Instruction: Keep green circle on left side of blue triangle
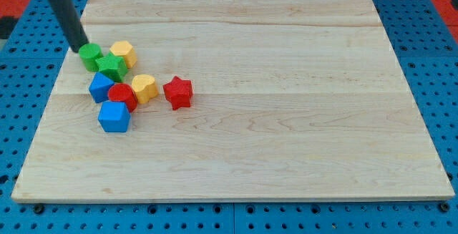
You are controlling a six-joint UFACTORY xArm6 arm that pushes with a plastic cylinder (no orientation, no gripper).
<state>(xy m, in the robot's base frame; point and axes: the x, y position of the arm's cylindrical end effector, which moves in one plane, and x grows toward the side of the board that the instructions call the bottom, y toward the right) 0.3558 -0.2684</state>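
Green circle [90, 54] sits near the desk's [286, 119] left edge at the view's upper left, touched at its 10 o'clock side by my tip [77, 49]. No fingers on this rig, only a straight dark rod slanting up to the view's top left, so nothing to spread or pinch. Pressed against the circle at 4 o'clock: green star [111, 66]. Just right of the pair, at 2 o'clock from the star: yellow hexagon [123, 51]. Below the star at 7 o'clock: blue triangle [100, 87], touching red circle [122, 96] at its 4 o'clock. Beside that, at 2 o'clock: yellow heart [144, 88]. Further right: red star [178, 92]. Lowest in the cluster: blue cube [114, 117].
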